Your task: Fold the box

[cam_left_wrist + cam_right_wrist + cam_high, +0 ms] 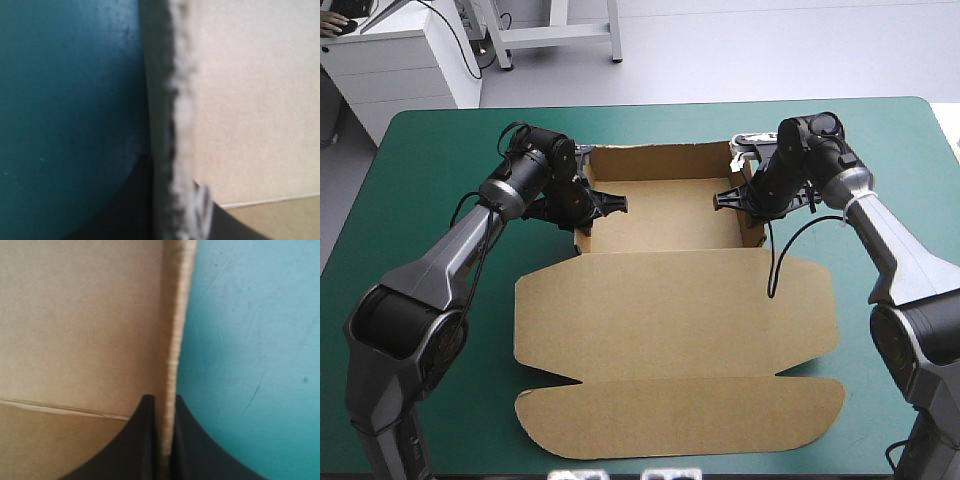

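Two grippers pinching one side wall each

Both arms reach over the far half of the table, where the box point(670, 290) sits on the teal-green cover point(440, 150) as an open tray with its lid point(670, 340) lying flat toward the near edge. The left gripper point(592, 205) is clamped on the left side wall point(175, 125) and the right gripper point(740, 197) on the right side wall point(174, 315). Each probably straddles its wall to keep it upright while it is pressed or tucked home.

From above, the hands hide the walls and the grip cannot be judged. The wrist cameras settle it: in each, the raw board edge runs up between the black fingers point(145, 440), which are all but shut on it, with brown board to one side and cover to the other. Only the high camera shows the tray's back wall standing and the lid untouched
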